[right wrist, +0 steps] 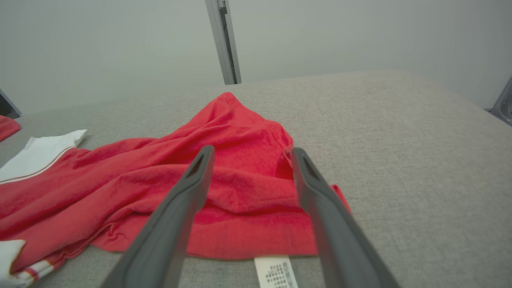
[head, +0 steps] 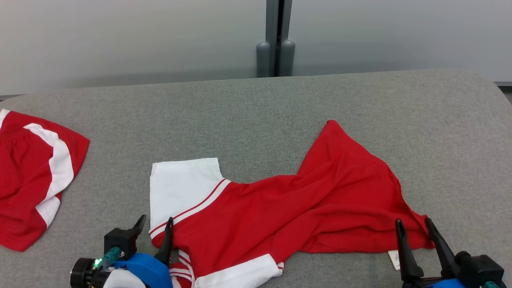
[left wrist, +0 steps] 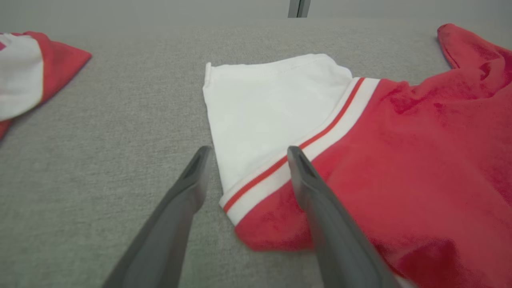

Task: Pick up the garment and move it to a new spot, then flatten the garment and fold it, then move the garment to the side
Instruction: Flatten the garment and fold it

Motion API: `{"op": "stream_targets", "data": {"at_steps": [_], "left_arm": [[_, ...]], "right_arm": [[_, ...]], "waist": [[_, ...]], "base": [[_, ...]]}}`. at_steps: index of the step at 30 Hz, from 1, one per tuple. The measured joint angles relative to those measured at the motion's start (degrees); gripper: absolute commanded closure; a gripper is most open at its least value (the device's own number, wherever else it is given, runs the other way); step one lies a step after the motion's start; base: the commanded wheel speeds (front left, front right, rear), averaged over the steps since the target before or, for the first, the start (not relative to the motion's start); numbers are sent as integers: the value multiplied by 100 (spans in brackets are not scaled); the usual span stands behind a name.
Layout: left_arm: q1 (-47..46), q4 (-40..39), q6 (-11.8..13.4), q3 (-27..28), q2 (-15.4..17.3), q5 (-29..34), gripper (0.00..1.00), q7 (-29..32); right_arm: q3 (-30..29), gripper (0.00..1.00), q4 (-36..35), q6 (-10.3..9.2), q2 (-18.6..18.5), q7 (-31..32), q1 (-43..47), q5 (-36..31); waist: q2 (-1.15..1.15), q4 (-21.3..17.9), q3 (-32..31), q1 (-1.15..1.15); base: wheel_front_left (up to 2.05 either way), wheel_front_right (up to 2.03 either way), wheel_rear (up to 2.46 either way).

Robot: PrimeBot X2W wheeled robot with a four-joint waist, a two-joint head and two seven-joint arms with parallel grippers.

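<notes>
- Red with white sleeves, the shirt (head: 280,208) lies crumpled along the near edge of the grey tabletop (head: 280,100). Its long axis runs left to right, and one red corner peaks toward the far edge.
- The left hand (head: 156,219) stands wide open and holds nothing. Its fingers straddle the shirt's near-left end, where the white sleeve (head: 180,184) meets the red body.
- The right hand (head: 413,221) is likewise spread wide and empty, poised at the shirt's near-right hem just beside the label (head: 394,259).
- Each hand sits at its own end, with the shirt lying between them. The bunched middle does not yet look flat, so an outward spreading pull appears the likely call.
- A second red-and-white garment (head: 28,180) lies well apart at the left edge.
</notes>
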Motion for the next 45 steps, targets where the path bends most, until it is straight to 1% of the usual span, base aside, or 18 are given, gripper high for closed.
{"op": "stream_targets", "data": {"at_steps": [8, 11, 12, 13, 14, 15, 16, 20, 26, 31, 34, 40, 41, 42, 43, 45], "left_arm": [[-76, 461, -29, -282, -24, -205, 0, 199], [-142, 583, -31, -404, -38, -292, 0, 401], [-166, 603, -34, -439, -42, -327, 11, 432], [-183, 615, -35, -482, -43, -353, 26, 432], [-193, 611, -36, -536, -36, -359, 71, 426], [-212, 598, -36, -595, -34, -355, 71, 396], [-230, 569, -37, -657, -27, -350, 100, 343], [-450, 407, -55, -747, 20, -360, 100, 194], [-1266, -89, -55, -817, 141, -365, 100, 113], [-2013, -196, -55, -884, 280, -455, 100, 196], [-2357, 31, -55, -870, 380, -514, 100, 249], [-2735, 832, -52, -745, 498, -606, 100, 63], [-2750, 944, -52, -740, 501, -610, 81, 26], [-2766, 1042, -52, -738, 493, -611, 33, -21], [-2774, 1129, -52, -739, 480, -611, 0, -68], [-2773, 1251, -52, -737, 463, -610, 0, -143]], "right_arm": [[-5, 0, 27, 0, 0, -9, -36, -1], [-5, 0, 35, 0, 1, -23, -40, -1], [-1, 0, 36, 0, 1, -24, -42, -1], [2, 0, 35, 0, 0, -24, -46, -1], [3, 0, 32, 0, 0, -25, -48, -1], [7, 0, 33, 0, 0, -25, -52, -1], [5, 0, 31, 0, 1, -26, -64, -1], [-9, 0, 24, 0, 1, -30, -98, -2], [-11, 0, 5, 0, 0, -35, -127, -7], [70, 0, 12, 1, -5, -52, -264, -8], [102, 0, 20, 0, -7, -57, -291, -20], [123, 0, 81, 0, -8, -75, -403, -10], [124, 0, 90, 0, -7, -76, -408, -4], [116, 0, 100, 0, -8, -77, -413, -4], [109, 0, 107, 0, -8, -79, -424, -3], [94, 0, 119, 0, -8, -83, -436, -3]], "waist": [[0, 21, -17, 0], [-1, 32, -18, -1], [-1, 33, -16, -1], [-2, 34, -8, -1], [-2, 31, -4, -2], [-2, 32, 6, -1], [-2, 33, 15, -1], [-1, 44, 50, 0], [-1, 51, 142, 0], [-1, -98, 254, 0], [-1, -246, 339, -1], [0, -518, 516, 0], [0, -541, 532, 0], [0, -555, 546, 0], [0, -561, 556, 0], [0, -557, 557, 0]], "base": [[0, 0, 0], [0, 0, 0], [0, 0, 0], [0, 0, 0], [0, 0, 0], [0, 0, 0], [0, 0, 0], [0, 0, 0], [0, 0, 0], [0, 0, 0], [0, 0, 0], [0, 0, 0], [0, 0, 0], [0, 0, 0], [0, 0, 0], [0, 0, 0]]}}
